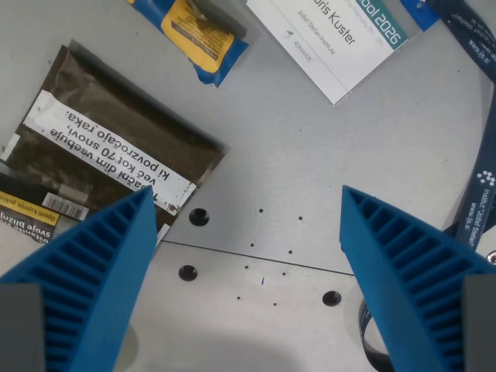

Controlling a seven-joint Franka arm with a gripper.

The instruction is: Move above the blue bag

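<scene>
The blue bag (194,35), a small blue packet with a yellow label, lies at the top edge of the wrist view, partly cut off. My gripper (246,194) is open, its two blue ribbed fingers (101,271) spread wide with only bare grey metal table between them. The bag sits well beyond the fingertips, toward the wrist view's upper left, and nothing is held.
A dark tobacco pouch (108,139) with a white warning label lies at the wrist view's left, close to the left finger. A white name badge (333,39) and its dark blue lanyard (482,182) occupy the upper right and right. The table (310,155) has small bolt holes.
</scene>
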